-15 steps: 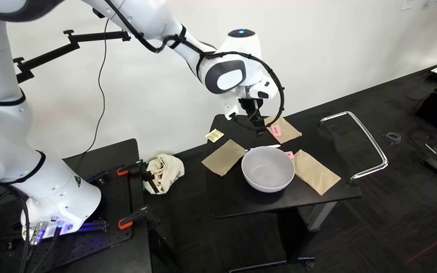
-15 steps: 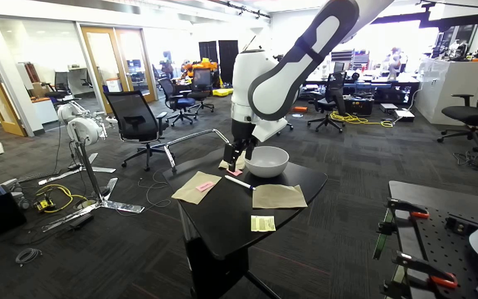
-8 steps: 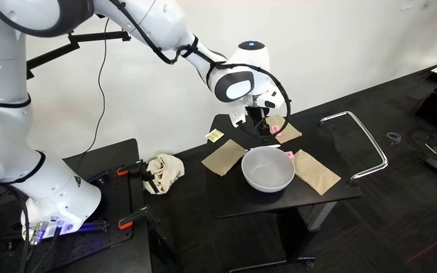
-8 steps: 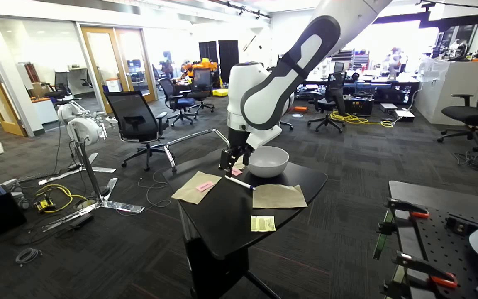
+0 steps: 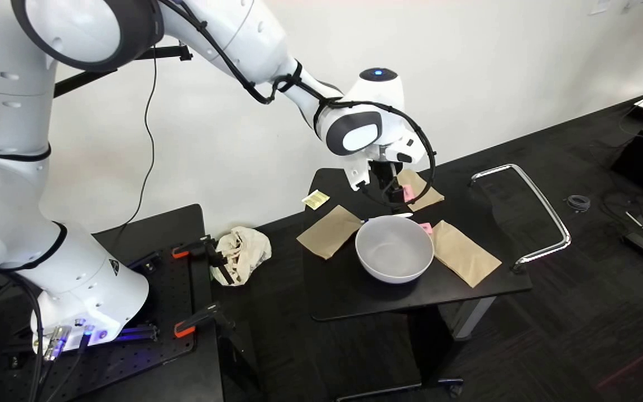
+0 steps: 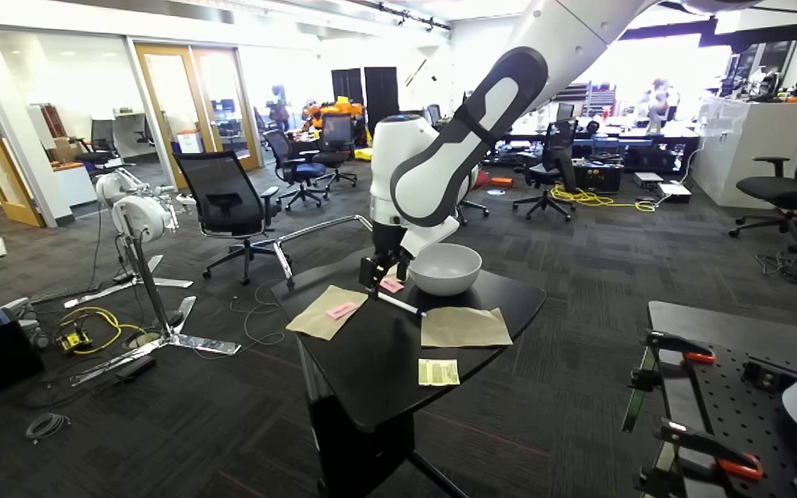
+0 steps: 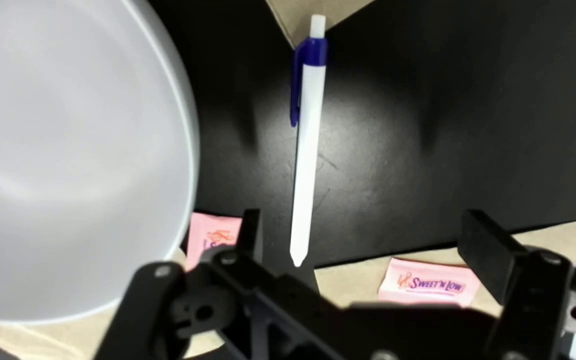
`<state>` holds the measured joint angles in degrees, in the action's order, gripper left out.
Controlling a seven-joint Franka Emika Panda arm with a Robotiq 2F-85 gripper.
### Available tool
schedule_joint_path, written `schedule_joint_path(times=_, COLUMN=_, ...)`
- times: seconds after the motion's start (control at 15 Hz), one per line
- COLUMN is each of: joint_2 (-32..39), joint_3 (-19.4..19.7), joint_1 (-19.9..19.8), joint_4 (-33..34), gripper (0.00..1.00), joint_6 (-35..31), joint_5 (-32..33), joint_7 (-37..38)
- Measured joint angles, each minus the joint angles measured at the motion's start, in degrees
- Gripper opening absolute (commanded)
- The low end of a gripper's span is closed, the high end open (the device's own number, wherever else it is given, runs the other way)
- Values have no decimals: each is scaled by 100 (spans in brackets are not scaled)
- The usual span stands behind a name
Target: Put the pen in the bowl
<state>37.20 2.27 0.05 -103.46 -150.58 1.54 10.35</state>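
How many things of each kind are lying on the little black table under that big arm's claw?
Bowl: 1
Pen: 1
Brown papers: 3
Pink packets: 2
Yellow packet: 1
Total: 8

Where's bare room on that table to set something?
Bare tabletop: between yellow packet and the tan sheet bearing a pink packet; in an exterior view, also between the bowl and the tabletop's near edge. Crowded: around the pen, with open claw, bowl and another pink packet close by.
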Motion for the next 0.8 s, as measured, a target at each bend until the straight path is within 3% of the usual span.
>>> schedule_joint_path(times=0.2, joint_2=186, joint_3=14, joint_1=1, joint_4=209, gripper=100, joint_6=76, joint_5=4, joint_7=-3)
schedule_joint_path(times=0.53, joint_2=539, joint_3=115, joint_1=63, joint_4=658, gripper=79, joint_6=299, joint_5=37, joint_7=-3)
schedule_joint_path(times=0.8, joint_2=758, joint_3=183, joint_1=122, joint_4=982, gripper=74, joint_6=485, joint_5=45, joint_7=-3)
